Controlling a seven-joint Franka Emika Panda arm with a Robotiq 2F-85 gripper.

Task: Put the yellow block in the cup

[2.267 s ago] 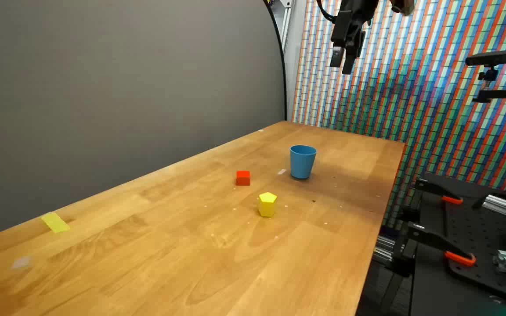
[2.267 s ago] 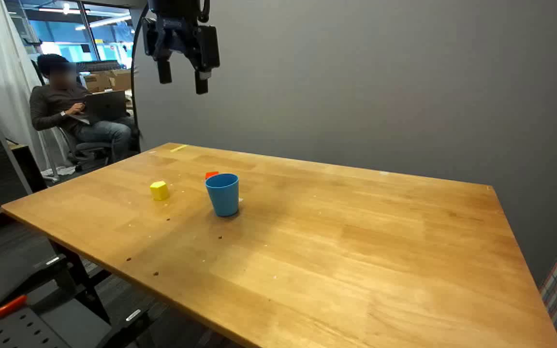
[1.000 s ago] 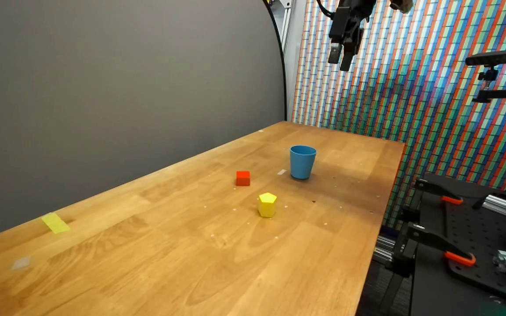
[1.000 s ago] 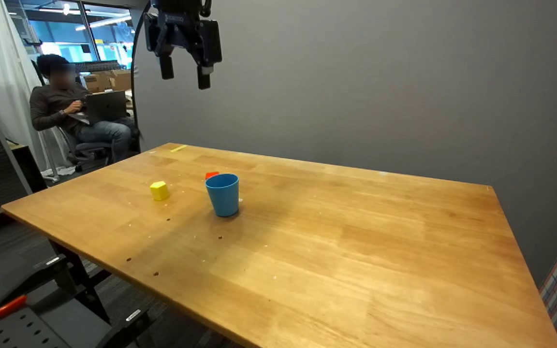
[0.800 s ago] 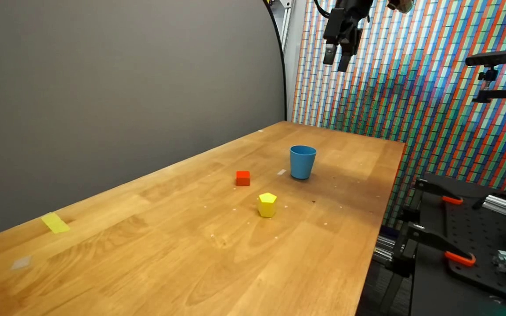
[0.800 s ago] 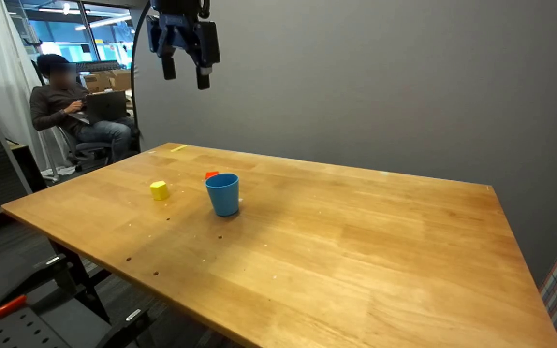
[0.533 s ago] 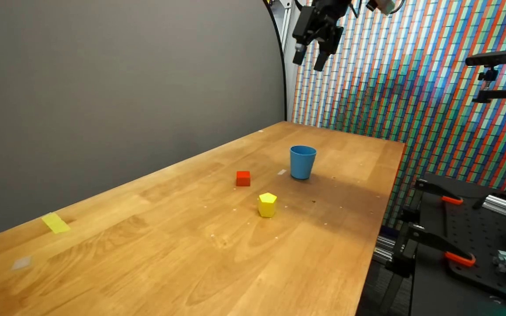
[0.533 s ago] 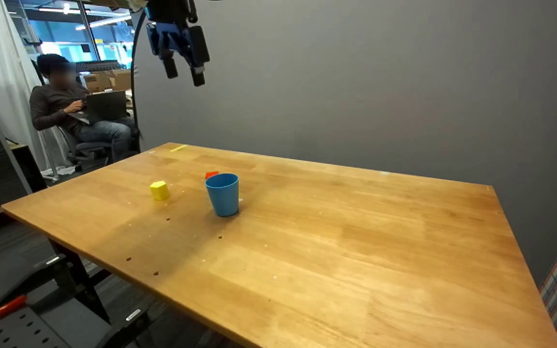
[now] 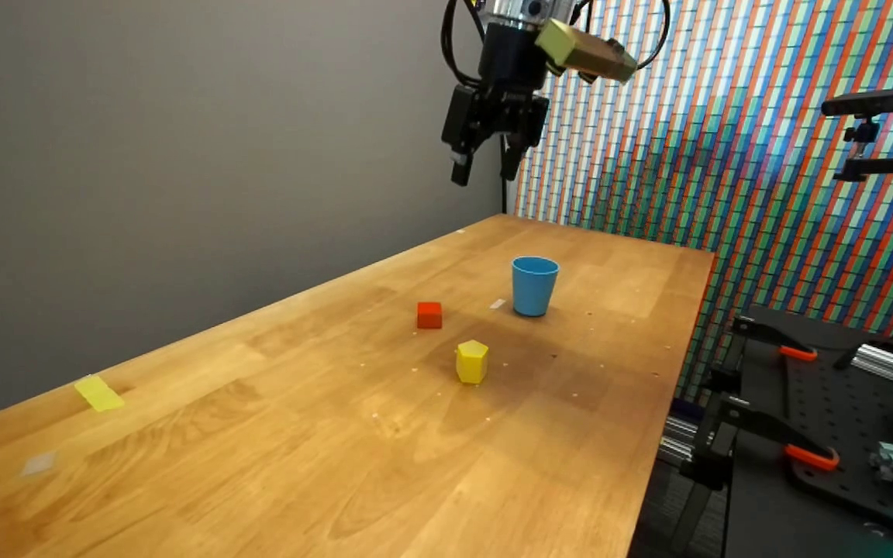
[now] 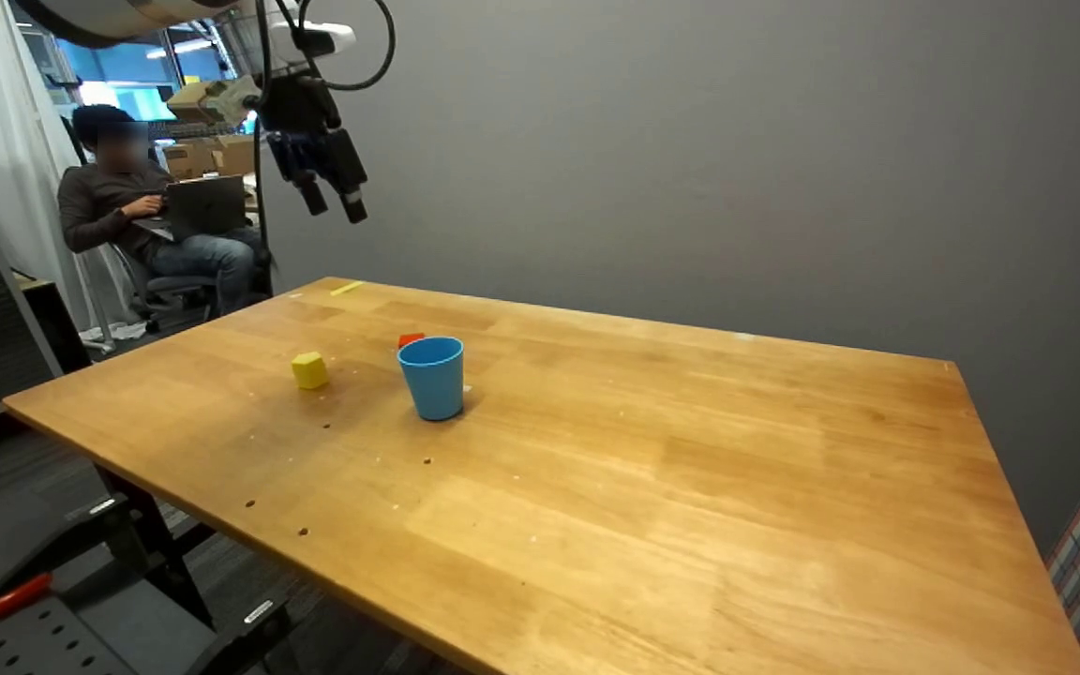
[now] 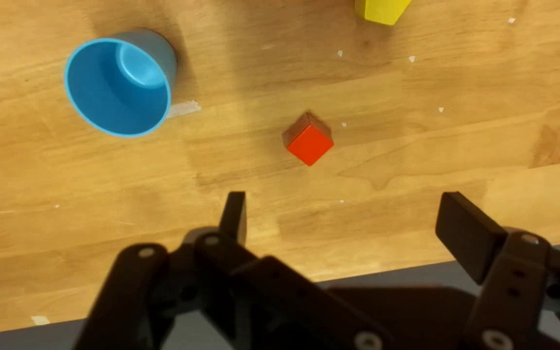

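Swung lower since a moment ago, the gripper [image 9: 485,175] hangs over the table [image 9: 260,465], jaws wide. Only the wrist view sees to the bottom of the blue cup [image 11: 119,85], yet it crops the yellow block [image 9: 471,363], whole in both exterior views: unmoved, on the table, apart from the cup.

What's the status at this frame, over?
Gripper open, above the table. Yellow block on the table, outside the upright cup. Red block nearby, off the straight line between them.
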